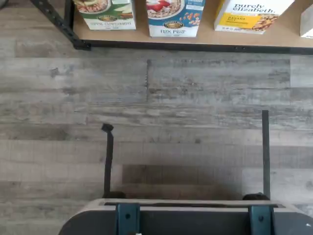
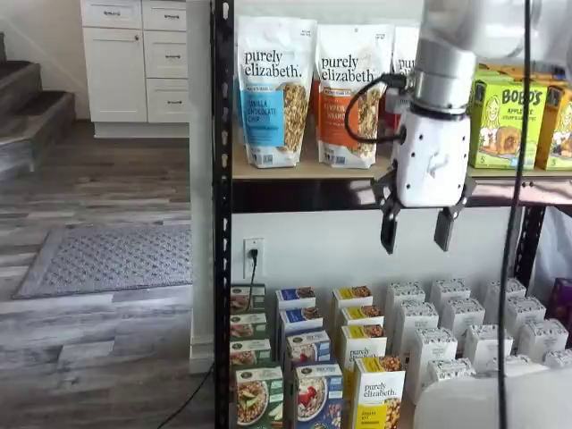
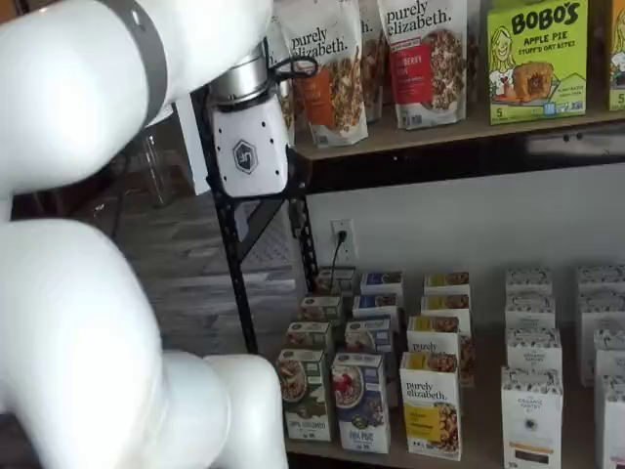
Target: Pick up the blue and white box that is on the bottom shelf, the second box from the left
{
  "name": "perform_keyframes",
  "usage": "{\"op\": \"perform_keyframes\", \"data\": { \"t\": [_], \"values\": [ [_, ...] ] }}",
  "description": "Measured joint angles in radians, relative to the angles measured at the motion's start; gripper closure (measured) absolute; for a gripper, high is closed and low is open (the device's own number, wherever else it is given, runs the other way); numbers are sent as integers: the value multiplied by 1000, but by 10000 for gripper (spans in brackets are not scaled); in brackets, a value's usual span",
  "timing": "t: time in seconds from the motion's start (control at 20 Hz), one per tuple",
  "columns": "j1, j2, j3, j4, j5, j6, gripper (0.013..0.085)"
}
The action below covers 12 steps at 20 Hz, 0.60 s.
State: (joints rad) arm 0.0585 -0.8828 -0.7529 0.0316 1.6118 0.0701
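The blue and white box (image 2: 317, 398) stands at the front of the bottom shelf (image 3: 485, 442), with more of its kind in a row behind it. It also shows in a shelf view (image 3: 359, 401) and in the wrist view (image 1: 173, 17), where a bowl with red berries is printed on it. My gripper (image 2: 417, 234) hangs well above that row, in front of the upper shelf's edge. Its white body points down and a plain gap shows between the two black fingers (image 2: 389, 239), which hold nothing. In a shelf view only the gripper's white body (image 3: 249, 147) shows.
A green-and-white carton (image 2: 257, 398) stands left of the blue box and a yellow-and-white carton (image 2: 379, 398) right of it. White cartons (image 2: 465, 331) fill the shelf's right side. Granola bags (image 2: 273, 89) line the upper shelf. The black rack post (image 2: 222, 214) rises at the left.
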Motion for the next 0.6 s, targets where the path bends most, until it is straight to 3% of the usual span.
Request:
{"op": "perform_keyframes", "data": {
  "t": [0.3, 0.6],
  "values": [
    [-15, 20, 100, 1, -137, -17, 130],
    [-4, 73, 184, 0, -271, -10, 130]
  ]
}}
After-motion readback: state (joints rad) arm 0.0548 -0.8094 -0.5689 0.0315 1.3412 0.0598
